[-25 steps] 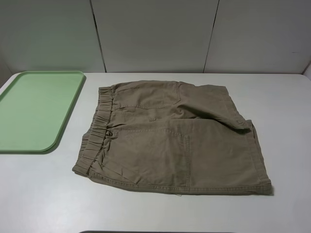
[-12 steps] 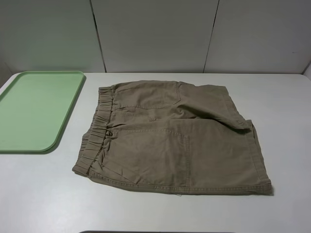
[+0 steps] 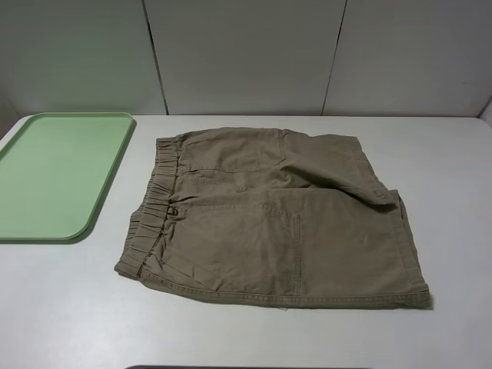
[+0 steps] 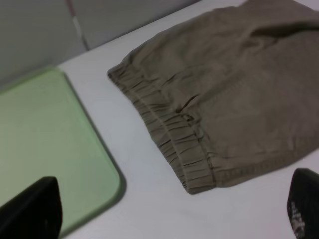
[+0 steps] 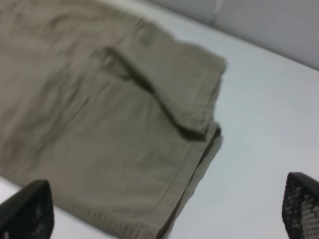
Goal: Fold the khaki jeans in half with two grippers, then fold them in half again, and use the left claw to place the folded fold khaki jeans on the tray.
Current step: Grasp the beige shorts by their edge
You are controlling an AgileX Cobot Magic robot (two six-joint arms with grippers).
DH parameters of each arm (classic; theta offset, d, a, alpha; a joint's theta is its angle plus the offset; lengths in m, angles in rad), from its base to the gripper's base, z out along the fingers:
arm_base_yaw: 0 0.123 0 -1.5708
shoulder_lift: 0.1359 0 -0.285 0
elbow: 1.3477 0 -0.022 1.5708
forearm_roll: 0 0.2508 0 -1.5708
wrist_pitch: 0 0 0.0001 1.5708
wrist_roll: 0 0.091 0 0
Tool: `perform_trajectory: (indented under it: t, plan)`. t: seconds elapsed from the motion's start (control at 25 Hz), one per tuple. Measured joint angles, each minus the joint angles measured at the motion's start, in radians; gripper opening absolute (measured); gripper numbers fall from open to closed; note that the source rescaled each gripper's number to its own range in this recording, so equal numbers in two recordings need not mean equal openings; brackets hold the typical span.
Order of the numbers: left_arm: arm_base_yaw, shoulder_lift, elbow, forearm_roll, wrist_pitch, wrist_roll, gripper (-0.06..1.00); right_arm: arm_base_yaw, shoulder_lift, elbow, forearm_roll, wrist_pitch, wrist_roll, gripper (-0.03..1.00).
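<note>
The khaki jeans [image 3: 269, 219] lie flat in the middle of the white table, with the gathered waistband toward the left and the leg hems toward the right. A flap of cloth is turned over at the right edge [image 5: 169, 79]. The mint-green tray [image 3: 58, 173] lies to the left of the jeans and holds nothing. Neither gripper shows in the exterior high view. My left gripper [image 4: 167, 211] hovers open above the waistband corner [image 4: 197, 174] and the tray corner [image 4: 75, 164]. My right gripper [image 5: 164, 209] hovers open above the hem corner of the jeans. Both are empty.
The white table [image 3: 69, 307] runs to a grey panelled wall [image 3: 246, 54] at the back. The tray sits close to the table's left edge.
</note>
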Motion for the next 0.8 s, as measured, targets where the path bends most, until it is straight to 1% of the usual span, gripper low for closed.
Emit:
perform_trajectory:
  t: [0.08, 0.16, 0.2, 0.28, 0.52, 0.6, 0.72, 0.8]
  plan:
    - [-0.052, 0.059, -0.029, 0.001, 0.019, 0.087, 0.93, 0.040, 0.060, -0.008, -0.006, -0.002, -0.030, 1.00]
    - [-0.109, 0.120, -0.048, 0.019, 0.035, 0.171, 0.93, 0.084, 0.140, -0.021, -0.036, -0.006, -0.039, 1.00]
    - [-0.134, 0.154, -0.050, 0.037, 0.045, 0.196, 0.93, 0.109, 0.184, -0.032, -0.053, -0.006, -0.042, 1.00]
    - [-0.190, 0.223, -0.054, 0.101, 0.059, 0.228, 0.92, 0.157, 0.274, -0.055, -0.100, 0.000, -0.053, 1.00]
    - [-0.336, 0.445, -0.054, 0.352, 0.084, 0.234, 0.92, 0.291, 0.544, -0.104, -0.206, 0.033, -0.119, 1.00]
    - [-0.377, 0.510, -0.054, 0.419, 0.084, 0.234, 0.92, 0.325, 0.626, -0.104, -0.235, 0.035, -0.139, 1.00]
    - [-0.426, 0.601, -0.054, 0.470, 0.074, 0.235, 0.92, 0.368, 0.730, -0.104, -0.255, 0.032, -0.175, 1.00]
    - [-0.446, 0.659, -0.054, 0.482, 0.056, 0.248, 0.92, 0.389, 0.793, -0.104, -0.257, 0.028, -0.214, 1.00]
